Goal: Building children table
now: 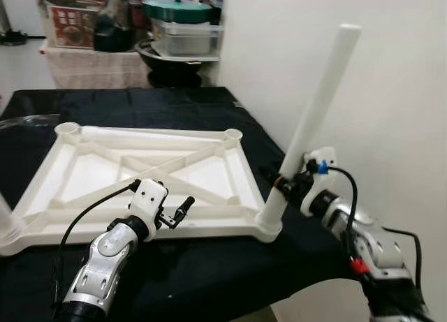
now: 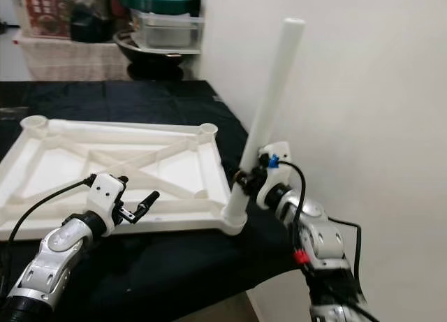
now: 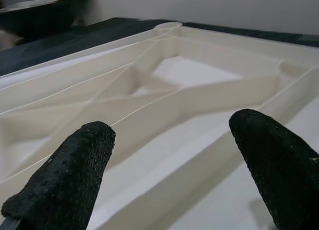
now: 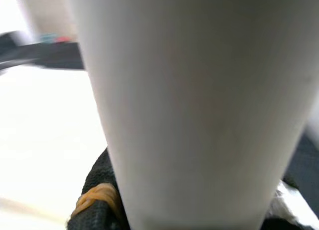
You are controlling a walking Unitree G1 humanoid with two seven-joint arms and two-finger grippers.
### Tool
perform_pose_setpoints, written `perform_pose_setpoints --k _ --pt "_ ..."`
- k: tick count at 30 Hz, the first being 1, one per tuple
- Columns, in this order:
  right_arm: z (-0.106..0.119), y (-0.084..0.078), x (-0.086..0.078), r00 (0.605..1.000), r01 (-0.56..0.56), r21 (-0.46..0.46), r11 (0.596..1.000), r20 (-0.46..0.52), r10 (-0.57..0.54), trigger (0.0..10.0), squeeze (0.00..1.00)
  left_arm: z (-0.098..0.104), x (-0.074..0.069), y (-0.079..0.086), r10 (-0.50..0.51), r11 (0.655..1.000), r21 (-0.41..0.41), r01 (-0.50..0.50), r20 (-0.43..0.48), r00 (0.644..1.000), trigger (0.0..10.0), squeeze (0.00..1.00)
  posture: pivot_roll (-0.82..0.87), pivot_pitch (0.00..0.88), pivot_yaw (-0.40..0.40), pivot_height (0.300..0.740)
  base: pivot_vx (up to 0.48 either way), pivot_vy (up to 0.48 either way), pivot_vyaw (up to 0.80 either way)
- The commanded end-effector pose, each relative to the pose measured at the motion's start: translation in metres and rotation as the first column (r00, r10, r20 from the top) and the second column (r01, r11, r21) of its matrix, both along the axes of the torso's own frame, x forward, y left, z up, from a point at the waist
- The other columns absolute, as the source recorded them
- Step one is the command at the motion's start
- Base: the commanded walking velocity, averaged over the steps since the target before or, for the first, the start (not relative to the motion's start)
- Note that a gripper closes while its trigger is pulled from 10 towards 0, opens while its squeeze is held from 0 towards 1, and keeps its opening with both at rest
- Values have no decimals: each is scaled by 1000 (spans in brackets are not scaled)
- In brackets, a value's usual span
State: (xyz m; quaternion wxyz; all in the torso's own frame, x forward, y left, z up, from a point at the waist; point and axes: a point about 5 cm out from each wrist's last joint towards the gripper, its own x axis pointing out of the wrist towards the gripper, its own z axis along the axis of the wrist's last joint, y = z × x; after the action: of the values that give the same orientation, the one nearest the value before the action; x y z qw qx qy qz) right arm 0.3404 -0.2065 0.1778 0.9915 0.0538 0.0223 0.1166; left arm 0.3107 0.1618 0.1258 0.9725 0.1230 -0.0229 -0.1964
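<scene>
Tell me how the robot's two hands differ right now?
The right tool is shut on the white table leg, low on its shaft, as the leg stands tilted in the near right corner socket of the upturned tabletop. The left tool is open, holds nothing, and hovers over the tabletop's near edge. Both have black fingers on silver arms.

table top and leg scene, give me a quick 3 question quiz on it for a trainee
1. True or false: the white leg stands perfectly upright in its corner socket.
2. Which gripper holds the leg? A) left gripper B) right gripper
3. Fill in: the upside-down table top lies on a ____ cloth.

Key
1. False: it leans away from the table top.
2. B, low on the leg; the left gripper hovers with open jaws over the near rim.
3. black
</scene>
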Motion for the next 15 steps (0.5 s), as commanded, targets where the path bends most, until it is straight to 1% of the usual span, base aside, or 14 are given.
perform_pose_setpoints --k 1,2,3,4,5,6,7,8,9,10,11,12,14,15 --pt "-19 -56 -4 904 416 3 910 -111 -413 0 0 -1 0 -1 -9 1000 18 9 -1 1000 10000 0 77 0 -142 740 0 0 0" --pt "-19 -56 -4 904 416 3 910 -111 -413 0 0 -1 0 -1 -9 1000 18 9 -1 1000 10000 0 77 0 -142 740 0 0 0" --pt "-23 -70 -8 839 532 14 847 -141 -525 0 0 -1 0 -1 -10 1000 18 10 -1 1000 10000 0 77 0 -142 740 0 0 0" --pt "-28 -85 -15 751 649 4 761 -168 -639 0 0 -1 1 -2 -10 1000 18 10 0 1000 10000 0 70 0 -140 740 0 0 0" --pt "-28 -85 -15 751 649 4 761 -168 -639 0 0 -1 1 -2 -10 1000 18 10 0 1000 10000 0 70 0 -140 740 0 0 0" --pt "-36 -96 -24 647 751 10 660 -203 -735 0 0 -1 1 -3 -12 1000 18 12 0 1000 10000 0 68 0 -139 740 0 0 0" --pt "-40 -101 -30 581 804 9 594 -224 -783 0 0 -1 2 -3 -12 1000 17 12 1 1000 10000 0 68 0 -139 740 0 0 0" --pt "-40 -101 -30 581 804 9 594 -224 -783 0 0 -1 2 -3 -12 1000 17 12 1 1000 10000 0 68 0 -139 740 0 0 0" --pt "-46 -99 -35 525 841 -3 542 -240 -816 0 0 -1 2 -4 -14 1000 16 14 2 1000 10000 0 65 0 -138 740 0 0 0" --pt "-53 -76 -31 593 792 35 610 -286 -753 10000 0 -1 2 -6 -17 1000 15 17 1 1000 10000 0 64 0 -134 740 0 0 0" --pt "-53 -76 -31 593 792 35 610 -286 -753 10000 0 -1 2 -6 -17 1000 15 17 1 1000 10000 0 64 0 -134 740 0 0 0" --pt "-50 -43 -22 719 683 90 725 -262 -644 10000 0 -2 2 -7 -21 1000 14 21 1 1000 10000 0 63 0 -133 740 0 0 0" --pt "-50 -43 -22 719 683 90 725 -262 -644 10000 0 -2 2 -7 -21 1000 14 21 1 1000 10000 0 63 0 -133 740 0 0 0" --pt "-45 -18 -17 814 571 118 812 -214 -541 10000 0 -2 2 -8 -24 1000 14 24 1 1000 10000 0 62 0 -131 740 0 0 0"
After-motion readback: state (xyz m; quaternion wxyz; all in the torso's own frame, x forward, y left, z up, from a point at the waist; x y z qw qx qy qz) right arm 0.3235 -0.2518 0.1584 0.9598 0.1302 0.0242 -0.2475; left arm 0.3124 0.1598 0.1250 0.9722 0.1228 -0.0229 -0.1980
